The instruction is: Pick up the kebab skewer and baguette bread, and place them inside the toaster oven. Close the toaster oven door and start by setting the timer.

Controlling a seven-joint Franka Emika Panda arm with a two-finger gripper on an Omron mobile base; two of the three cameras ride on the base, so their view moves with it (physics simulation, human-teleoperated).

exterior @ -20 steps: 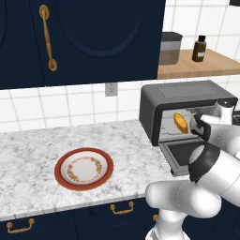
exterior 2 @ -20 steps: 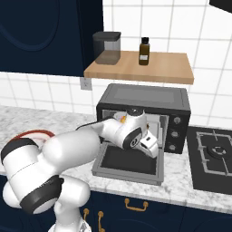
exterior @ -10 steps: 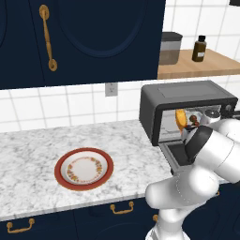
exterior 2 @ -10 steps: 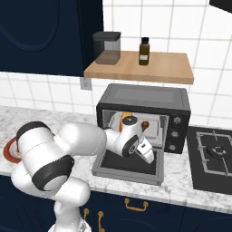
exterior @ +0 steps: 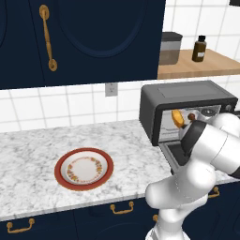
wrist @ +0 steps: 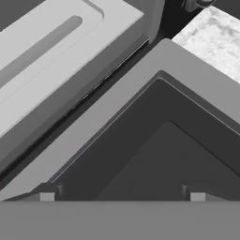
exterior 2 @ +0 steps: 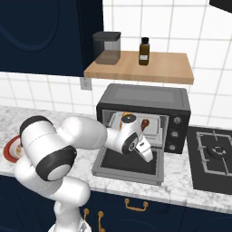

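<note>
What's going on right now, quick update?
Gripper open, empty, over the lowered toaster oven door. Baguette bread and kebab skewer inside the toaster oven. Nothing blocking the door.

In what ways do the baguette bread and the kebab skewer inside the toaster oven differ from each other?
The baguette bread is golden-orange, while the kebab skewer is dark red-brown. The baguette bread shows as a stubby oval loaf, while the kebab skewer shows much smaller. In the right base view, the baguette bread is mostly hidden behind the arm, while the kebab skewer is more exposed. Both lie inside the toaster oven, above its lowered toaster oven door.
</note>
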